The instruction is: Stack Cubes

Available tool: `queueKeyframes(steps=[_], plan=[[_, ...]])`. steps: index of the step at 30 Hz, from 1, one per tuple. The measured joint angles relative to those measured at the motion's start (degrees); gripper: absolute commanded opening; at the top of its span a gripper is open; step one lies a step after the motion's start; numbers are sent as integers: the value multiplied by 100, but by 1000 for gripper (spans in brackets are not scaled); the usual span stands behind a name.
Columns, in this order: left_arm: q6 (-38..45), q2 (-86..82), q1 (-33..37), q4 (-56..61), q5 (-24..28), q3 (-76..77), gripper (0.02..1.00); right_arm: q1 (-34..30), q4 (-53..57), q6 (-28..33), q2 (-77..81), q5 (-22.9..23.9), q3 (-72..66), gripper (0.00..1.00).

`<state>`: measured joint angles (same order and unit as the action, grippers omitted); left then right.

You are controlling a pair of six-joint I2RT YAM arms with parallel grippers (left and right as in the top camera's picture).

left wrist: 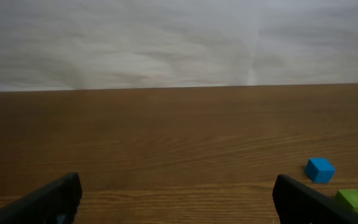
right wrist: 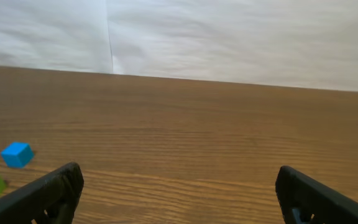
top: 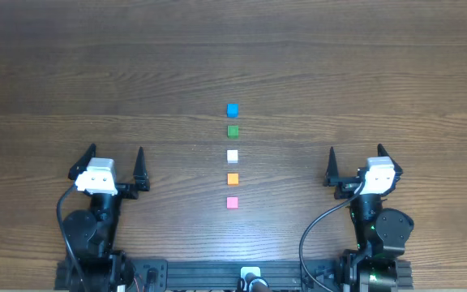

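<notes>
blue cube, green cube, white cube, orange cube, pink cube, brown wood-grain table

One camera looks straight down on the blue cube; both wrist cameras sit low either side, sharing it, facing the wall.

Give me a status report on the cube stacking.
Open and empty: left gripper, right gripper. Five cubes in a row, unstacked: blue, green, white, orange, pink. Nothing in the way.
</notes>
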<state>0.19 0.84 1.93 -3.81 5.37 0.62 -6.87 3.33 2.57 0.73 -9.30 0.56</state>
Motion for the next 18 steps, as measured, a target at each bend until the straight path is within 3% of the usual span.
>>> queueKeyframes(steps=[18], plan=[[0,0,0,0,0,0,1000,48,0,-234,0,4,0,991]])
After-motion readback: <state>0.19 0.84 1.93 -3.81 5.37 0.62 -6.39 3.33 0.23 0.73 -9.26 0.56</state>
